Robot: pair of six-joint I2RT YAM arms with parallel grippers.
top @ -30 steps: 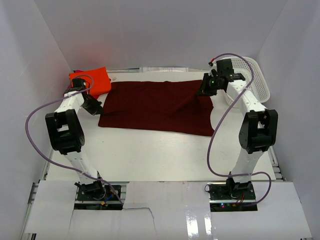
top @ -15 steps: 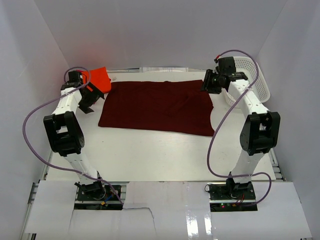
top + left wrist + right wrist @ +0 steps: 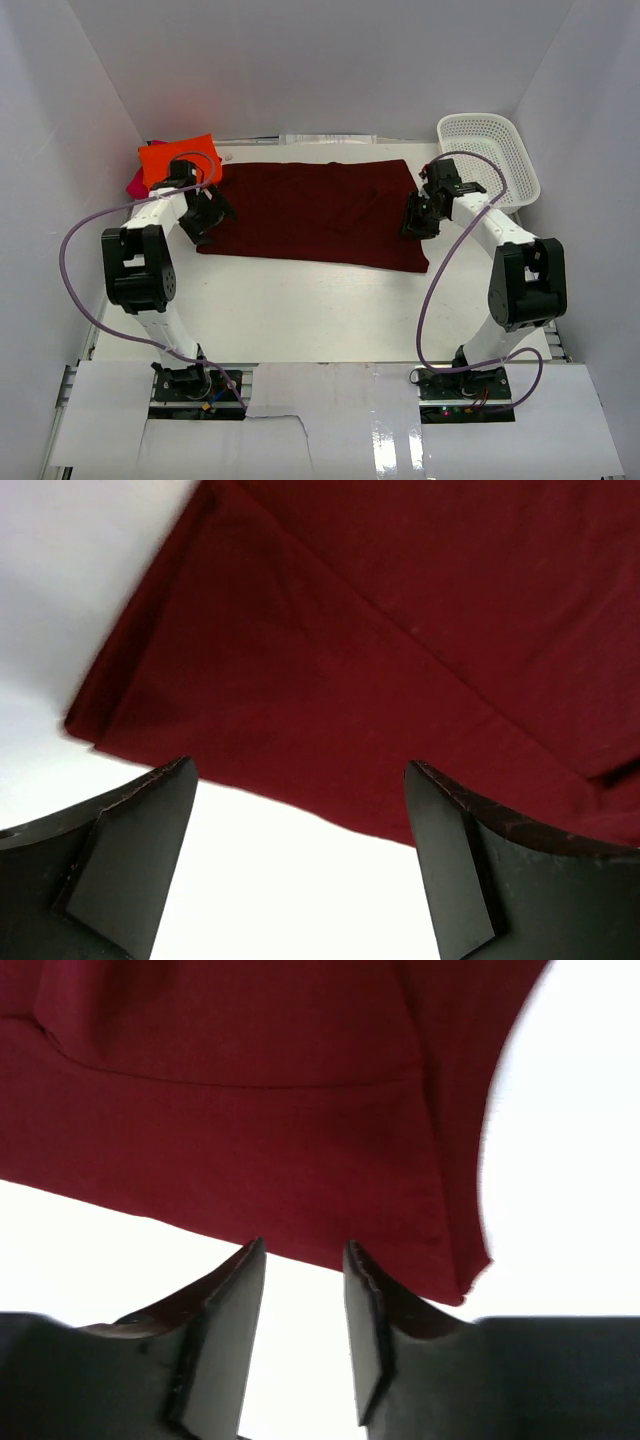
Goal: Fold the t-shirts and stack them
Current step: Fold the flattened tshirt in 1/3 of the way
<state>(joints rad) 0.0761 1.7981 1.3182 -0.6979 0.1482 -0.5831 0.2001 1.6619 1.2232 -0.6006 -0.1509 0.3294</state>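
1. L gripper (image 3: 298, 770): jaws are standing wide, empty, hovering at near-left corner of maroon t-shirt (image 3: 315, 212).
2. Maroon t-shirt is lying flat mid-table; likely soft, light, limp. Pinch at corners.
3. R gripper (image 3: 302, 1248): jaws are standing part-open, empty, facing near-right hem.

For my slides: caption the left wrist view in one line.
Wide-open left gripper poised at an edge of the dark maroon-red cloth t-shirt spread on the white table.

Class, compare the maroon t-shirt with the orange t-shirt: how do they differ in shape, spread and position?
The maroon t-shirt lies spread wide and flat; the orange t-shirt is a small folded bundle. The maroon t-shirt is central on the table; the orange t-shirt sits at its far left corner. Both are plain cloth.
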